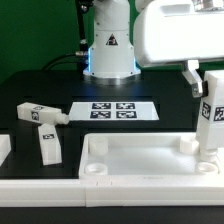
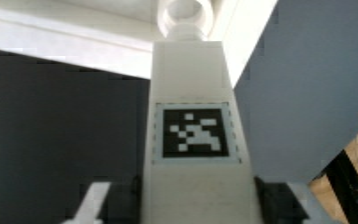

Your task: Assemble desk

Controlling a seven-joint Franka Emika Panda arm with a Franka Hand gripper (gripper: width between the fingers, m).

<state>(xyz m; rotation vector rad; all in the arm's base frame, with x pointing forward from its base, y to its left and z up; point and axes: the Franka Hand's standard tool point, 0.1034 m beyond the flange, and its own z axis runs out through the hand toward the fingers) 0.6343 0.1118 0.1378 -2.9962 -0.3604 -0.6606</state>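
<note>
— One leg (image 2: 194, 90) is all my jaws have. They are closed partway on its flat sides, the tag faces my wrist camera, and the round peg (image 2: 185, 15) points away from me.

— Where is it over the desk?

— It is upright at the tabletop's (image 1: 140, 165) near corner on the exterior view's right, and its lower end (image 1: 208, 140) is down at the raised rim. I cannot tell whether the peg is already in the corner socket.

— What else is around?

— Two more legs (image 1: 40, 113) (image 1: 48, 147) lie loose on the dark worktop (image 1: 170, 115) toward the exterior view's left. The marker board (image 1: 118, 110) lies between them and me, well apart from the corner.

— What could go wrong from here?

— I think a slight tilt would land the peg on the socket's edge. Pressing down then could shove the tabletop sideways or make the leg slide in my jaws. If I let go before the peg seats, the leg would likely topple. If it has to be turned in, a slipping grip could leave it loose.
</note>
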